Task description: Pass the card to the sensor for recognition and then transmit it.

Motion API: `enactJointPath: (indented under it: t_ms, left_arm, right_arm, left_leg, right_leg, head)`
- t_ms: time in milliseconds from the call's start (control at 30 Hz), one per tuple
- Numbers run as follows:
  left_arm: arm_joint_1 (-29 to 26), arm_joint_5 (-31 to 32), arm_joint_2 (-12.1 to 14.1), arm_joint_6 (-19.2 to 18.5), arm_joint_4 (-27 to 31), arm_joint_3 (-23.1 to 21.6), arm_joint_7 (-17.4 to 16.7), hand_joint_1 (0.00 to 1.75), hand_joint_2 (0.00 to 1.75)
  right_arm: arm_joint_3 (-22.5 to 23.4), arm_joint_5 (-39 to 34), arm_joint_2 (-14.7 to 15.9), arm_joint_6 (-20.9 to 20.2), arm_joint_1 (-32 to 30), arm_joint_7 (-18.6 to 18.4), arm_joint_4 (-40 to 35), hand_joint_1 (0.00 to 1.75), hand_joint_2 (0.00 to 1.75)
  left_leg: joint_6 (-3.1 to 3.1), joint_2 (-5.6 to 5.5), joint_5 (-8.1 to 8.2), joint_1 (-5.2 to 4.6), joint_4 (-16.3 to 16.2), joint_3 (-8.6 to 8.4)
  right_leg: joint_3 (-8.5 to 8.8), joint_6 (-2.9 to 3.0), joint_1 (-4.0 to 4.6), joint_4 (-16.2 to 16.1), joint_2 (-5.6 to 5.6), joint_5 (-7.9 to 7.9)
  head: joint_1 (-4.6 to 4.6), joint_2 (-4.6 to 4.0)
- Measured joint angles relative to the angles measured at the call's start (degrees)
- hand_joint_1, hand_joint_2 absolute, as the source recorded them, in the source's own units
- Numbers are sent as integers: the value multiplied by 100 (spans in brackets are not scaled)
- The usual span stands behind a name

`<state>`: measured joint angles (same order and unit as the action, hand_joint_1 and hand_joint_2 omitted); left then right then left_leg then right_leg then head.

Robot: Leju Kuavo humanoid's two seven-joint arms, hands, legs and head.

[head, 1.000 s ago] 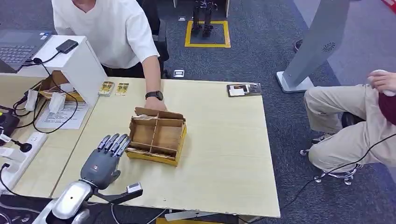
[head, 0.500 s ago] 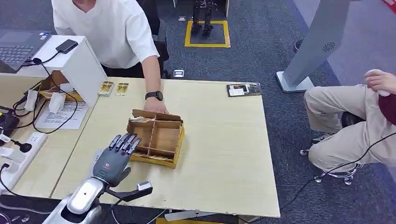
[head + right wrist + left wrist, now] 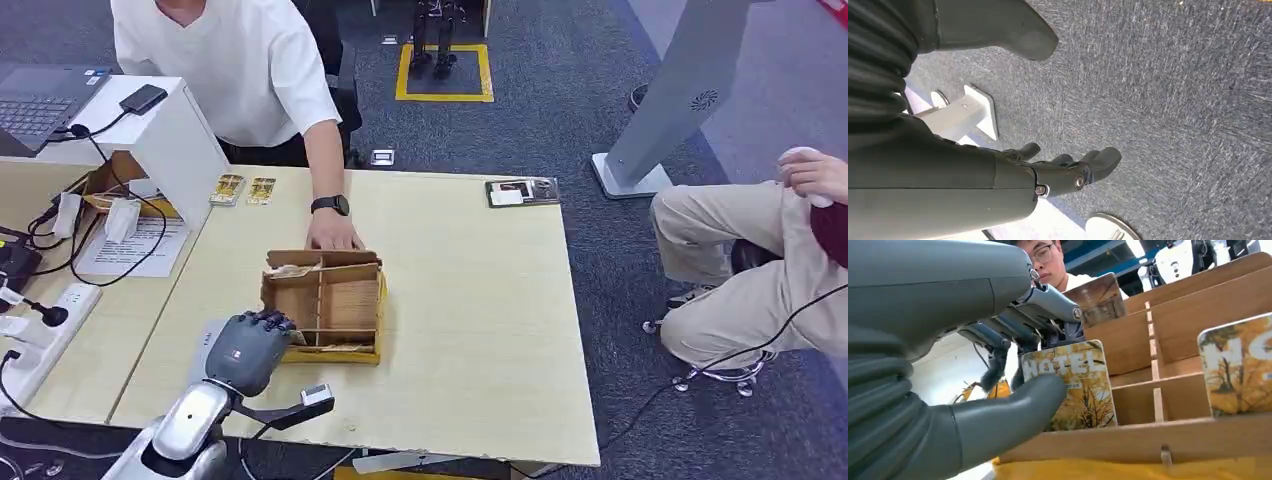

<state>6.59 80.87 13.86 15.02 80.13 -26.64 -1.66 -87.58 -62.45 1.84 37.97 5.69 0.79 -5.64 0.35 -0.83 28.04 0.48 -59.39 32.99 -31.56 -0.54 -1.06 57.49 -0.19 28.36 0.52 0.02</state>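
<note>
Left wrist view: left hand point(image 3: 998, 405) pinches a yellow hotel card point(image 3: 1075, 385), thumb and fingers point(image 3: 998, 347) closed on it, inside the wooden divided box point(image 3: 330, 305) on the bench point(image 3: 470, 300).

Yellow-leaf card point(image 3: 1075, 385), grey left hand point(image 3: 250, 350), tan box point(image 3: 325, 305).

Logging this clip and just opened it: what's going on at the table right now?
The robot's left hand is at the near-left corner of the wooden divided box on the table. In the left wrist view its thumb and fingers close around a yellow hotel card standing in a compartment. A person in a white shirt rests a hand against the far side of the box. The right hand hangs over the carpet, holding nothing.
</note>
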Motion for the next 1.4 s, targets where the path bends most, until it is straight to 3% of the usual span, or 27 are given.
enactJointPath:
  t_ms: [567, 800, 867, 967, 1100, 1267, 1400]
  left_arm:
    - [-14, 57, -57, 136, 0, 0, -41, 175, 175]
    - [-49, 155, -77, 467, 30, 2, -39, 175, 175]
    - [-73, 118, -109, 788, 114, 24, -9, 175, 175]
    - [-123, -375, -256, 1634, 407, 129, 267, 175, 175]
    - [-134, -1831, -608, 2370, 883, 262, 989, 175, 175]
    - [-99, -3482, -1341, 2468, 1185, 742, 2290, 175, 175]
    - [26, -4050, -1678, 2470, 1185, 1042, 2575, 175, 175]
  right_arm:
    - [-2, -7, 0, -20, -1, 0, 0, 0, 175]
    - [-22, -9, 2, -42, 0, 31, 0, 0, 175]
    - [-26, -15, 2, -42, -1, 37, 0, 0, 175]
    - [-33, -15, 2, -37, -1, 46, 0, 0, 175]
    - [-42, -17, 0, -9, 0, 46, 0, 0, 175]
    - [-116, 0, -15, 48, 2, 33, -4, 0, 175]
    - [-146, 28, -31, 52, 4, 26, -7, 0, 175]
  left_leg:
    - [0, 0, 0, 0, 0, 1]
    - [0, 0, 0, 0, 0, 1]
    - [0, -1, 0, 0, 0, 1]
    - [0, -2, 0, 0, 0, 2]
    - [0, -3, 0, -1, -1, 2]
    - [1, -3, 0, -2, -1, 2]
    - [1, -3, -1, -1, -1, 0]
  right_leg:
    - [0, 0, 0, 0, 0, 0]
    - [0, 0, 0, 0, -1, 0]
    - [0, 0, 0, 0, -1, 0]
    - [0, 0, 0, 0, -1, 0]
    - [1, -1, -1, 0, -3, 0]
    - [1, -2, -2, 0, -3, -2]
    - [1, -2, -1, 0, -3, -2]
  head:
    - [0, 0]
    - [0, -2]
    - [0, -2]
    - [0, 0]
    - [0, -2]
    - [-2, -2]
    - [0, -2]
